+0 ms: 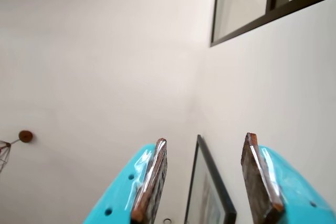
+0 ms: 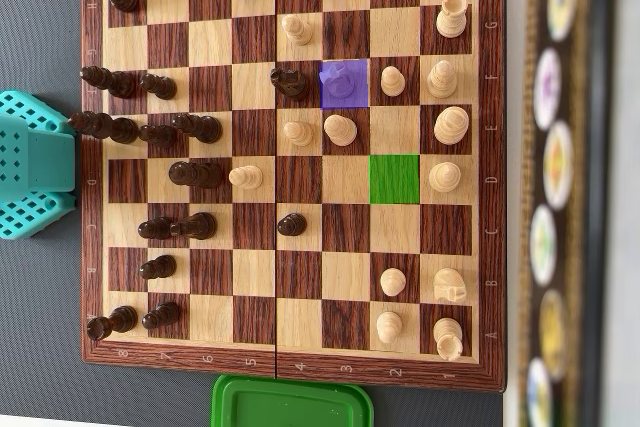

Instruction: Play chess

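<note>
Board: the wooden chessboard with dark and light squares fills the overhead view, well clear of the fingers, which point up at a pale wall in the wrist view
Arm: the turquoise plastic arm sits off the board's left edge in the overhead view, over none of the squares
Gripper: the turquoise two-finger gripper stands open, a clear gap between the brown-faced pads, nothing in it, only wall and a dark picture frame past the tips
Container: the green plastic lidded box lies just below the board's lower edge, far from the fingers; lid on, so contents cannot be told
Green square: a bright green marked square sits empty, right of centre
Purple square: a translucent purple patch covers a light wooden piece; a dark wooden knight stands just left of it
Step, my call: likely carry that light piece to the green square, though the markings aren't explained
Doing it well: swing down over the purple square, keep the pads wide, drop straight between neighbours, close low on the stem, lift clear before crossing
Risk: close neighbours, including a light pawn on its right, could get clipped by a slanted approach
</note>
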